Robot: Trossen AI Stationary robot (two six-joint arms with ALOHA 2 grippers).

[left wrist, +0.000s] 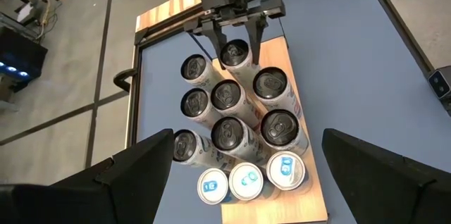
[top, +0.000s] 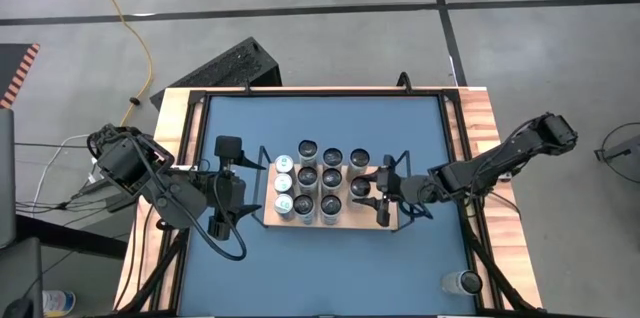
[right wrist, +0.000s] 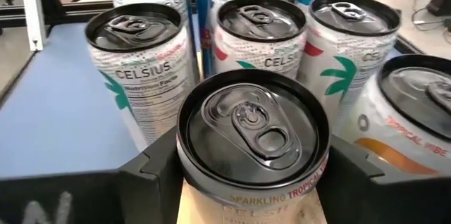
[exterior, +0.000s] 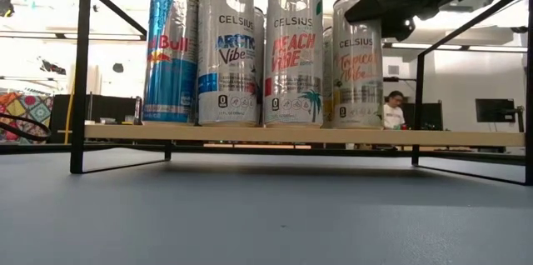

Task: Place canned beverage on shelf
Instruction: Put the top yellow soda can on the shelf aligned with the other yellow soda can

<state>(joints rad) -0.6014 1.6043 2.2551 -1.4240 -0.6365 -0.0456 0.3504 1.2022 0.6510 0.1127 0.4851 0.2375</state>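
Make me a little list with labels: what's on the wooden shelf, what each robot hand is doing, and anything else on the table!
shelf: light wood in a black wire frame, on the blue table
cans on shelf: eleven upright, packed close
right gripper: fingers on either side of the end can, which stands on the shelf
left gripper: open, beside the shelf's other end, holding nothing
extra: one can near the table's corner

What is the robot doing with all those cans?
It is lining up drink cans on a light-wood shelf with a black wire frame on the blue table. The right gripper has its fingers around a silver can with a dark top standing at the shelf's right end, beside the other cans. Whether it grips or is letting go is unclear. The left gripper waits open by the shelf's left end. One more can stands off near the table's corner.
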